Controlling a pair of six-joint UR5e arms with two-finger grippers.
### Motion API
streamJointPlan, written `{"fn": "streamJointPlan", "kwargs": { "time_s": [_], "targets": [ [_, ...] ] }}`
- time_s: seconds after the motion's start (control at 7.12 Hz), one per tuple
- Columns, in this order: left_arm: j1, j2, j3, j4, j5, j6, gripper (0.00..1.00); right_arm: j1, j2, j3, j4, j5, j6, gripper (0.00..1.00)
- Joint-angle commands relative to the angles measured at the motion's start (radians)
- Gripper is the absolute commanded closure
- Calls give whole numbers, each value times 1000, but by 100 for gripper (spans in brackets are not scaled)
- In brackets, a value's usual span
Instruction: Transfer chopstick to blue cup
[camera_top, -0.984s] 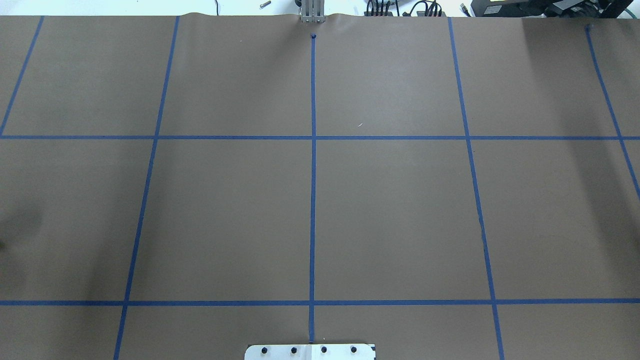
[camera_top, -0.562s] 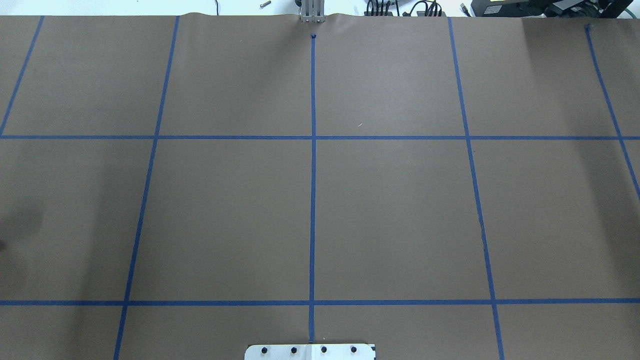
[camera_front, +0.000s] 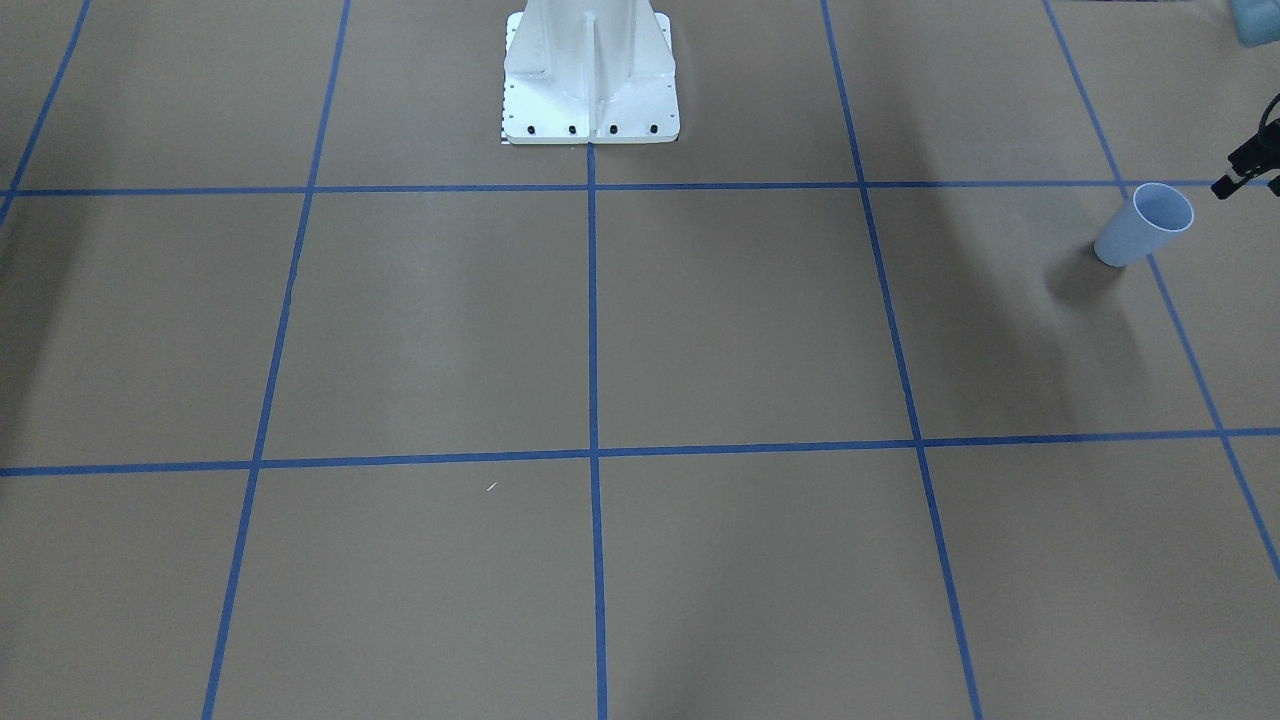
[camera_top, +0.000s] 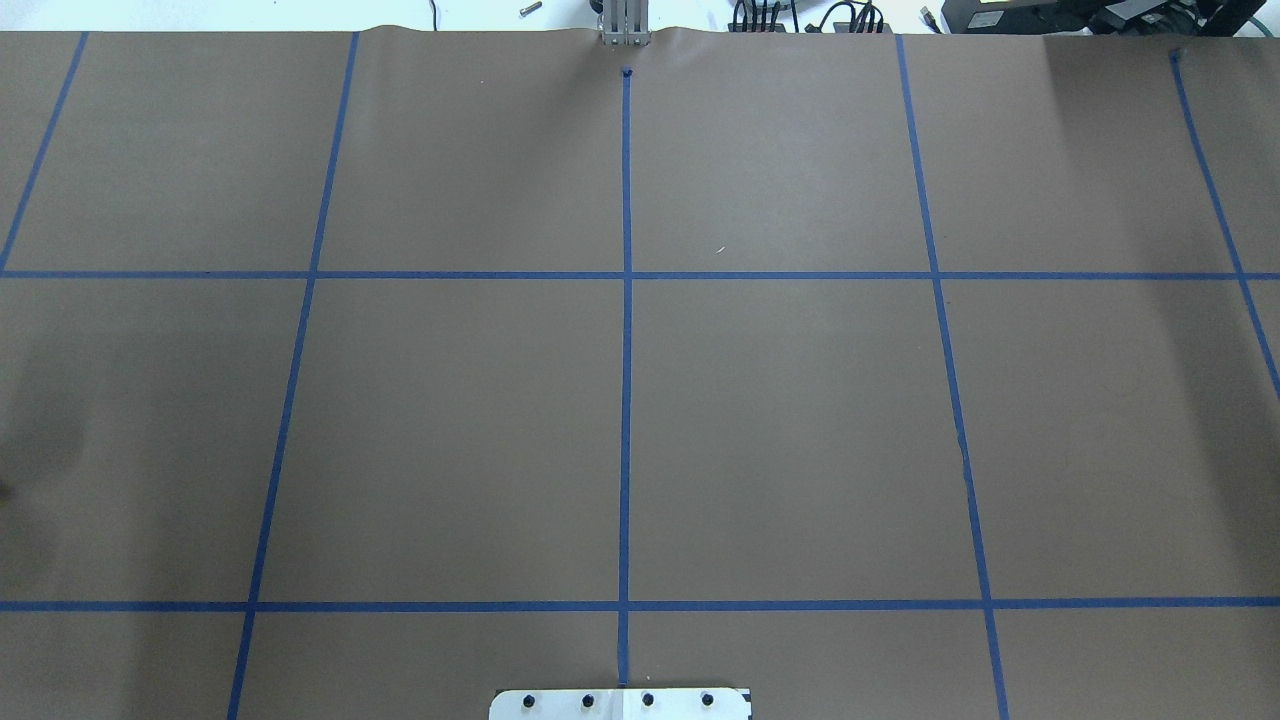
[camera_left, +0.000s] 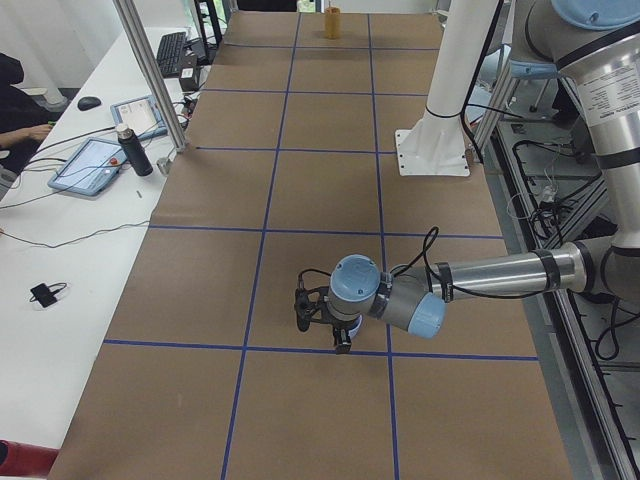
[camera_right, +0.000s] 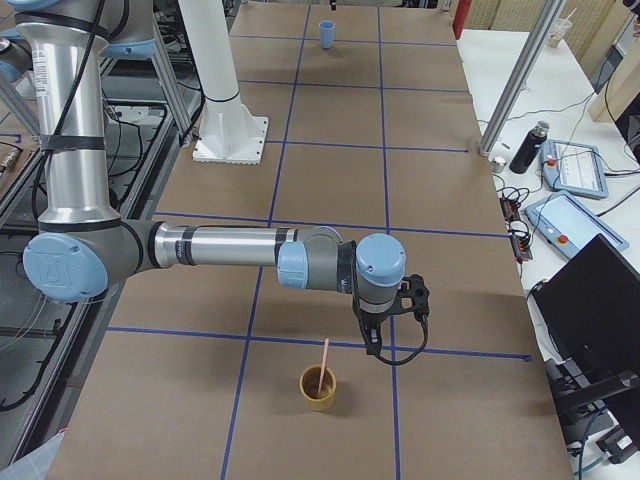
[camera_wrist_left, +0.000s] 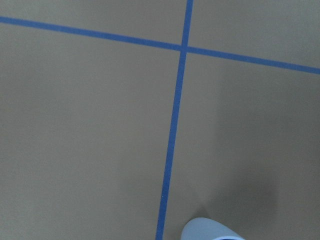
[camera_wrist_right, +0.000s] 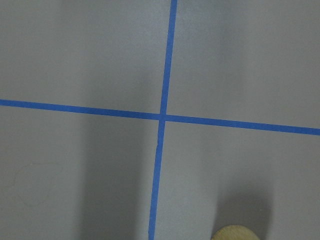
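Note:
The chopstick (camera_right: 323, 358), one thin pale pink stick, stands leaning in a tan cup (camera_right: 318, 388) near the table's right end. My right gripper (camera_right: 385, 335) hangs a little beyond and beside that cup; it is open. The tan cup's rim shows at the bottom of the right wrist view (camera_wrist_right: 235, 233). The blue cup (camera_front: 1145, 225) stands upright and empty near the table's left end, and also shows in the exterior right view (camera_right: 326, 33) and the left wrist view (camera_wrist_left: 212, 231). My left gripper (camera_left: 322, 330) hovers close by it; it is open.
The brown table cover (camera_top: 800, 420) carries a grid of blue tape lines. The white robot pedestal (camera_front: 590, 70) stands at the near middle edge. Tablets, a bottle and cables lie on the white bench (camera_left: 90, 170) along the far side.

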Motion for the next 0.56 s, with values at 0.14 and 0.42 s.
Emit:
{"fn": "streamJointPlan", "kwargs": {
  "time_s": [0.14,0.42],
  "targets": [
    [83,-22,59,-6,2,-16,1,-6,6,1,-2,7,11,0],
    [111,-55,104,-8,3,-14,1,-18,9,0,-2,5,11,0]
  ]
}}
